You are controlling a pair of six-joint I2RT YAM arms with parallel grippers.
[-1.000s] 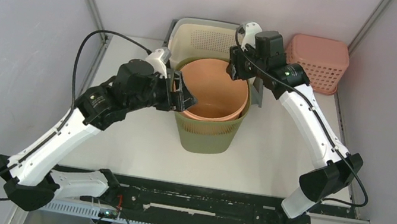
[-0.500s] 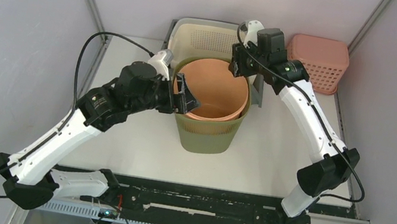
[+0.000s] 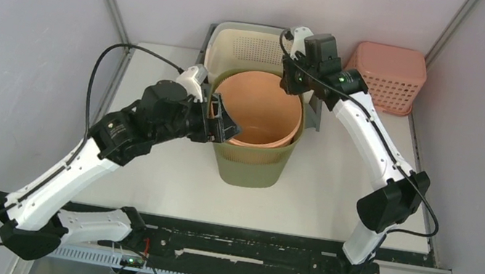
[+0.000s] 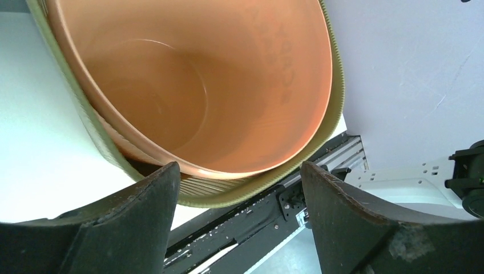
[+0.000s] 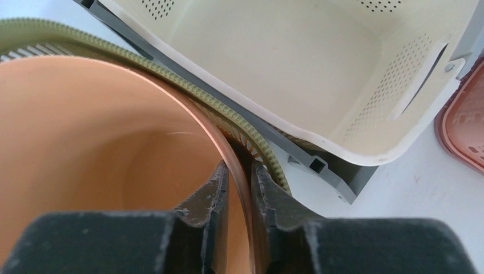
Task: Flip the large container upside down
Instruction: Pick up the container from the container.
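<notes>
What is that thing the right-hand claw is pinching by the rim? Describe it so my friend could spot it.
On the white table, find the olive-green slatted bin standing in the middle. Nested inside it is an orange tub, open side up. Unlike the cream basket and the pink basket behind it, its walls are smooth and solid, with no holes.

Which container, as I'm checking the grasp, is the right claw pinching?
The orange bucket, nested inside the green basket: the right claw pinches its rim, one finger inside, one outside. The cream basket and pink basket stand beyond it, ungripped.
</notes>
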